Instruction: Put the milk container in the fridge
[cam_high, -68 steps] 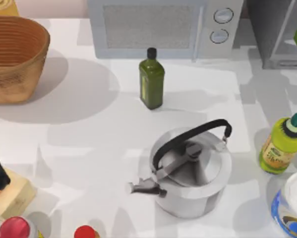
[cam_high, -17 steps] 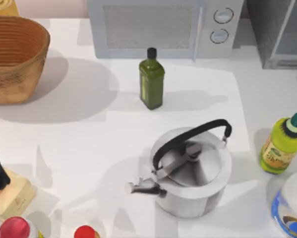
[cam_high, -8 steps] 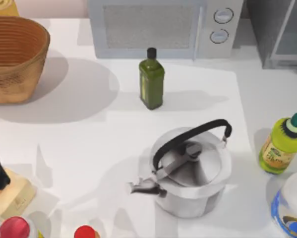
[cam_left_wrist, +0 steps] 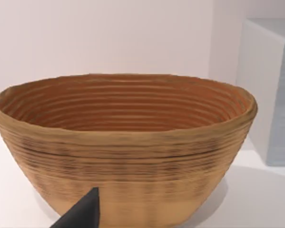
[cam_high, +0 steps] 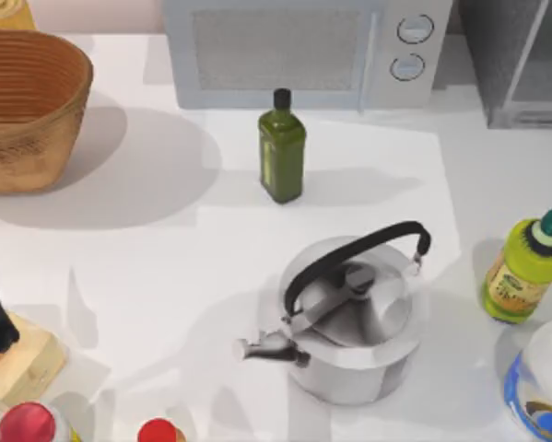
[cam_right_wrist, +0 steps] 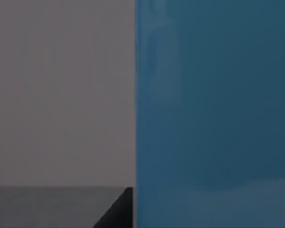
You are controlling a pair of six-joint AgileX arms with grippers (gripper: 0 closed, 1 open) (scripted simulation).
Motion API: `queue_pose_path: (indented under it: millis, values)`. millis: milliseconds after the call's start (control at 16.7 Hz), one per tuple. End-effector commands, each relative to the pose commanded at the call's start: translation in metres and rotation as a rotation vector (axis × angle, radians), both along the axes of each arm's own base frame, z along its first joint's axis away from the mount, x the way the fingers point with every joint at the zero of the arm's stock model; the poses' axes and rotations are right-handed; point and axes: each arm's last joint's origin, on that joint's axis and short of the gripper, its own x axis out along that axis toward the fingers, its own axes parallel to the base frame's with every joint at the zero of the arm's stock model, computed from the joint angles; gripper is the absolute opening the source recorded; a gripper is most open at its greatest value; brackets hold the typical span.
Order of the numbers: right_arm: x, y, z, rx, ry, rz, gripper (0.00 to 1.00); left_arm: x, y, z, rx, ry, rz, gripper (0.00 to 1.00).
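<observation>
R gripper (cam_right_wrist: pixel 118 211): a dark tip sits right beside the carton (cam_right_wrist: pixel 213 109), whose blue face stands upright and very close to the wrist cam. Touching or just beside: cannot tell. Grip state (apart / together / clamped on carton): cannot tell.

Behind the carton: flat grey wall (cam_right_wrist: pixel 61 95) and a darker grey floor strip below it. Judged to be the fridge interior or its side, not confirmed. Fridge (cam_high: pixel 483 46) stands at back R corner of the table, next to the microwave (cam_high: pixel 285 51).

L gripper (cam_left_wrist: pixel 80 216): parked, facing the basket (cam_left_wrist: pixel 123 156) at back L corner. Grip state: cannot tell.

Handling (judgement):
- Carton = tall, narrow base, so it tips easily. Keep it upright and set it down flat before letting go.
- Walls are thin board and prob. give under hard squeeze. Use moderate force only.
- Smooth flat faces, so it may slip. Hold across two opposite faces, not on the corners.
- Best hold approx. mid body or a bit above. Avoid the folded top, which is weak and sloped.
- If full, weight sits low and the carton may swing in a high grip.

Placement: looks close to or at the fridge. Release point needs a level floor under the base, with clearance from the wall on withdrawal.
</observation>
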Motion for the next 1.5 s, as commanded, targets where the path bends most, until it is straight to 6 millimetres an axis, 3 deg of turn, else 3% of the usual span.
queue_pose_path:
  millis: [360,1140,1500]
  values:
    - [0.0075,-0.0005,0.0043,-0.003,0.002,-0.008,0.0,0.0,0.0,0.0,0.0,0.0,0.0,1.0]
    - [0.0075,-0.0005,0.0043,-0.003,0.002,-0.008,0.98,0.0,0.0,0.0,0.0,0.0,0.0,1.0]
    - [0.0075,-0.0005,0.0043,-0.003,0.002,-0.008,1.0,0.0,0.0,0.0,0.0,0.0,0.0,1.0]
